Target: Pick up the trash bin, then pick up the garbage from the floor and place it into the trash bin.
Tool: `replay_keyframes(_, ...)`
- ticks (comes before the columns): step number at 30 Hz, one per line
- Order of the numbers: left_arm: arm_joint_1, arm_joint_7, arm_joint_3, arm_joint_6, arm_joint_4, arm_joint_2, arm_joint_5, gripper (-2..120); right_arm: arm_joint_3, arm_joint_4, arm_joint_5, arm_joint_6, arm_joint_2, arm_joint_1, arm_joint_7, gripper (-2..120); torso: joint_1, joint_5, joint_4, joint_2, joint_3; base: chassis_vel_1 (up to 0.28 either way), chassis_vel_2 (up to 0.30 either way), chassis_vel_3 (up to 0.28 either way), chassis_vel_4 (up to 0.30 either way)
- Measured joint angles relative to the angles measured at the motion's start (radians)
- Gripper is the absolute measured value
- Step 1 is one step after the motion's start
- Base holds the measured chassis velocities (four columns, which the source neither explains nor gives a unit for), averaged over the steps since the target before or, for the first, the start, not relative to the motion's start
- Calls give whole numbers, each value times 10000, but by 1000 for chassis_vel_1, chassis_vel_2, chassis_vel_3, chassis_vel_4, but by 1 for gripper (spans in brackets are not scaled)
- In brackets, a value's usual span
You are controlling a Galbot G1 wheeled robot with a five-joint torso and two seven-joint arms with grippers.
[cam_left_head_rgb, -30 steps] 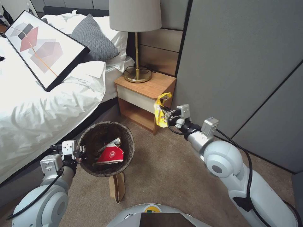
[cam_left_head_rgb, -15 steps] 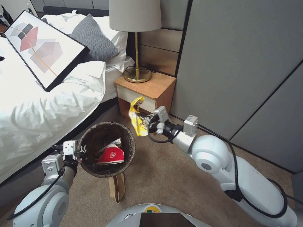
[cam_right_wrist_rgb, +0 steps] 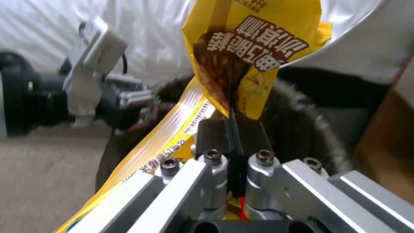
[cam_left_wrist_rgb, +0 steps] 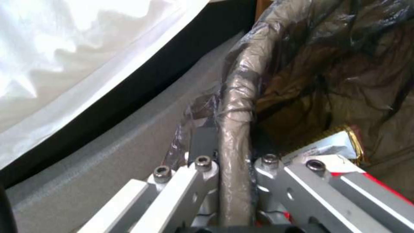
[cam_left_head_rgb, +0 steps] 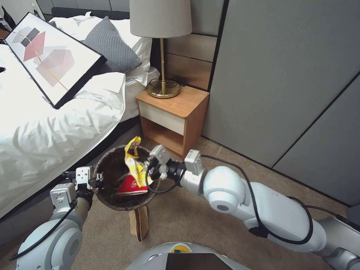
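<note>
Nearest the robot, at 6 o'clock of the bin (cam_left_head_rgb: 112,202), a brown paper bag (cam_left_head_rgb: 139,222) lies flat on the carpet (cam_left_head_rgb: 195,210), its upper end tucked under the bin's near edge.

The left gripper (cam_left_head_rgb: 98,180) sits at the bin's 9 o'clock, its jaws clenched on the bagged rim; in the left wrist view the rim (cam_left_wrist_rgb: 235,136) runs straight between the two fingers (cam_left_wrist_rgb: 202,163). The bin is held beside the bed (cam_left_head_rgb: 45,138), its dark liner wrinkled around the mouth.

Inside the bin lies a red-and-white wrapper (cam_left_head_rgb: 131,186), toward 5 o'clock of the opening; a silver-and-gold foil edge (cam_left_wrist_rgb: 345,144) shows next to it in the left wrist view.

The right gripper (cam_left_head_rgb: 148,170) reaches in from 3 o'clock, over the bin's right rim. Its jaws are pinched tight on a yellow packet (cam_left_head_rgb: 134,165), which hangs crumpled over the bin's mouth, top end sticking up past the far rim. In the right wrist view the packet (cam_right_wrist_rgb: 245,64) is gripped at a fold between the dark pads (cam_right_wrist_rgb: 213,136), with the left gripper (cam_right_wrist_rgb: 134,100) beyond.

Farther off, at 1 o'clock, stands a wooden nightstand (cam_left_head_rgb: 174,118) carrying a brass lamp (cam_left_head_rgb: 162,56). On the bed lie a grey pillow (cam_left_head_rgb: 110,47) and a framed print (cam_left_head_rgb: 48,56).
</note>
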Motion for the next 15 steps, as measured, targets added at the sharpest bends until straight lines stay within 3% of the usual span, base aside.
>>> replay_keyframes(12,1,-16,31,1,0,-46,0,3,-1146,-572,98,-389,784,229,1120,-1,0,0,1,0,0,0,0,0,0)
replay_keyframes(15,-2,-17,34,1,0,-50,-4,3,-1248,-707,122,-452,950,240,1448,6,0,0,1,0,0,0,0,0,0)
